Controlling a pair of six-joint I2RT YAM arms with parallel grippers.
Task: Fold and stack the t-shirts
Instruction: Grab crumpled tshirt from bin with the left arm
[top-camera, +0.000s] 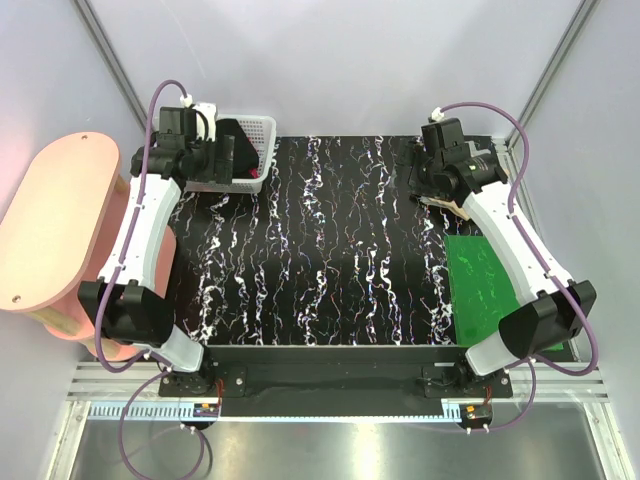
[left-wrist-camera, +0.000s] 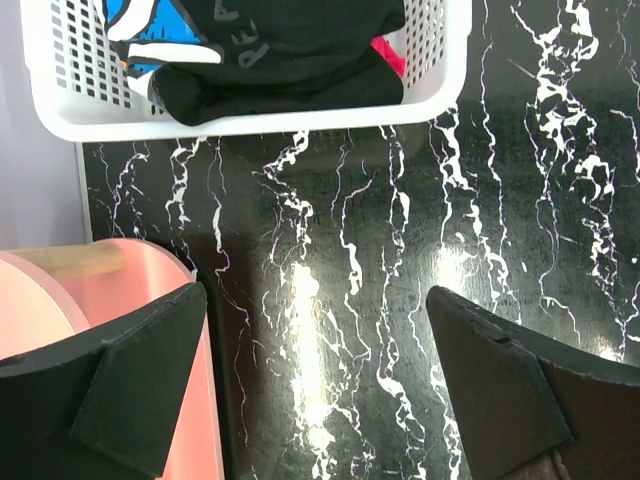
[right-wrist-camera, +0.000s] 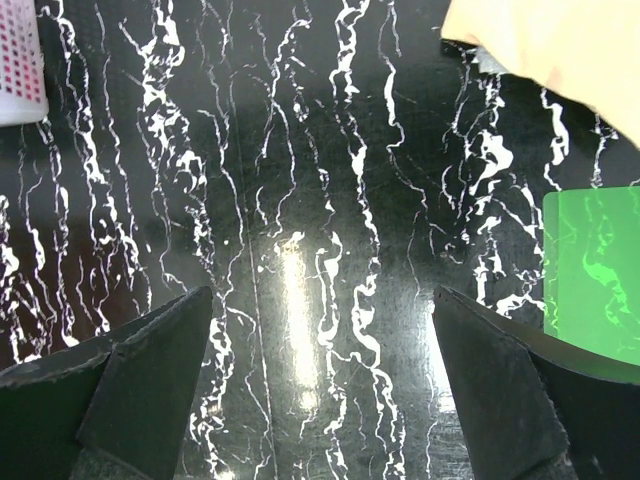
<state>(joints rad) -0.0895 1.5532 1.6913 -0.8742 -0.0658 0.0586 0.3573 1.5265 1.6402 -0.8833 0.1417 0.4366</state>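
Left wrist view: the left claw (left-wrist-camera: 320, 400) is released, its two dark fingers (left-wrist-camera: 130, 390) spread wide with only bare tabletop (left-wrist-camera: 400, 250) between them. Just beyond the fingers, at the top of that view, stands the white mesh basket (left-wrist-camera: 250, 122). A black t-shirt (left-wrist-camera: 300, 60) lies crumpled inside it, with a blue-and-white print showing at its left. A strip of red fabric (left-wrist-camera: 392, 55) peeks out at its right, against the basket wall. To this claw's left, a pink round stand (left-wrist-camera: 130, 295) sits beside the tabletop's edge.

The right claw (right-wrist-camera: 320, 395) is likewise released, its fingers apart over the black, white-veined tabletop and gripping nothing. Beyond it, at the upper right of the right wrist view, a tan t-shirt (right-wrist-camera: 560, 50) lies on the tabletop. The green board (right-wrist-camera: 595, 270) lies flat to the right, near the tan cloth but apart from it.

In the top external view the left claw hangs at the basket in the far left corner. The right claw is at the far right, with the tan t-shirt partly hidden under its arm.
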